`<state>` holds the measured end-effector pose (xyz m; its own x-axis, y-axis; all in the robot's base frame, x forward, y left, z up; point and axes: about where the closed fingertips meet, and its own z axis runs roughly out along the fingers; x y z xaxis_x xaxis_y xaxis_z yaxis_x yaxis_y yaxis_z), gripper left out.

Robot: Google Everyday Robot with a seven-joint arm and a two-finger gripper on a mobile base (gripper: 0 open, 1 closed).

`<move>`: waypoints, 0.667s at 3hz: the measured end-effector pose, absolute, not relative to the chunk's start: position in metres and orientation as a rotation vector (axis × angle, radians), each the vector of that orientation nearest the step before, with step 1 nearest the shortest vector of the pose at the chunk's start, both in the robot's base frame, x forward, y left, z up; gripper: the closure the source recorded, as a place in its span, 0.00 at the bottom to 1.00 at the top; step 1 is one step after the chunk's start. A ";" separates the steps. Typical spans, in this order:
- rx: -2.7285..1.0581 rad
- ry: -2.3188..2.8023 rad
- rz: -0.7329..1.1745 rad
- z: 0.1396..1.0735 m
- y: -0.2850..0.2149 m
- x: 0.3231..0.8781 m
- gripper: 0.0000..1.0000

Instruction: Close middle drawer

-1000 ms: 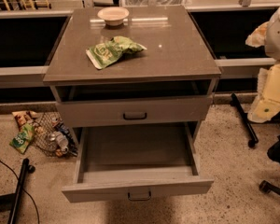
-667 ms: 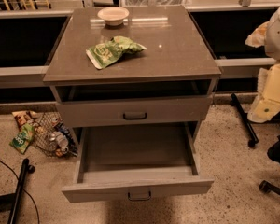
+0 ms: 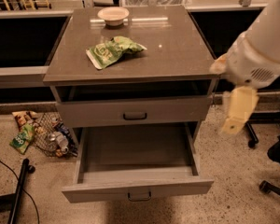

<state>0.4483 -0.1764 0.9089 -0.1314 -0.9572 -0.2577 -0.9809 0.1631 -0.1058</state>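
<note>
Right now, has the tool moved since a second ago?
Yes. The tool has swung left and slightly down, and is now beside the right front corner of the cabinet top.

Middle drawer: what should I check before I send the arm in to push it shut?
1. Middle drawer open and needing a push: ok, pulled far out.
2. Nothing sticking up above its walls: ok.
3. Its front and handle unobstructed: ok.
4. Gripper lined up with the drawer front: not ok; it hangs to the right of the cabinet, higher than the front.
5. Chip bag and bowl set back from the top's front edge: ok.
</note>
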 end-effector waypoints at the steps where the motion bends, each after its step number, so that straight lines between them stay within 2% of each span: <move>1: -1.912 2.156 0.301 0.850 -0.151 0.442 0.00; 2: -1.901 2.154 0.466 0.795 -0.131 0.430 0.00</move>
